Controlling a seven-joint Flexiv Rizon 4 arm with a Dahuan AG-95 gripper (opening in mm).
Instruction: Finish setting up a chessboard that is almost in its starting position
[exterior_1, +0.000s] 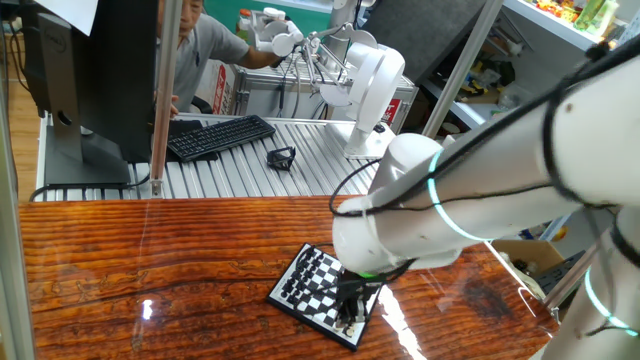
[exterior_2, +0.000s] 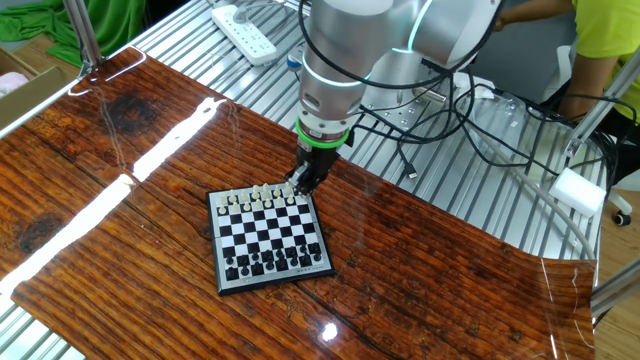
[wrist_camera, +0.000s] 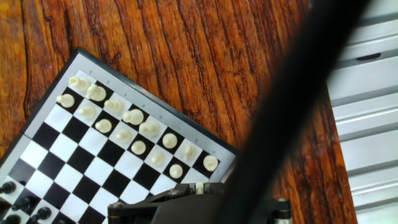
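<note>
Glossy wood-grain table (exterior_2: 120, 200) carries the chessboard (exterior_2: 268, 240) near its middle, with metal slats behind. Straight above the board's cream-piece edge, at the corner nearest the arm, hangs the gripper (exterior_2: 300, 185), pointing down, fingers pinched nearly together. Whether they pinch a piece is hard to say; the hand view shows 2 cream rows just beyond the fingers.

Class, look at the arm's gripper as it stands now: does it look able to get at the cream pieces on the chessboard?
Probably yes. The gripper hangs at the corner of the chessboard on the cream pieces' side, pointing down, a cream pawn between its fingers. Its jaws are nearly shut, so they must open first.
</note>
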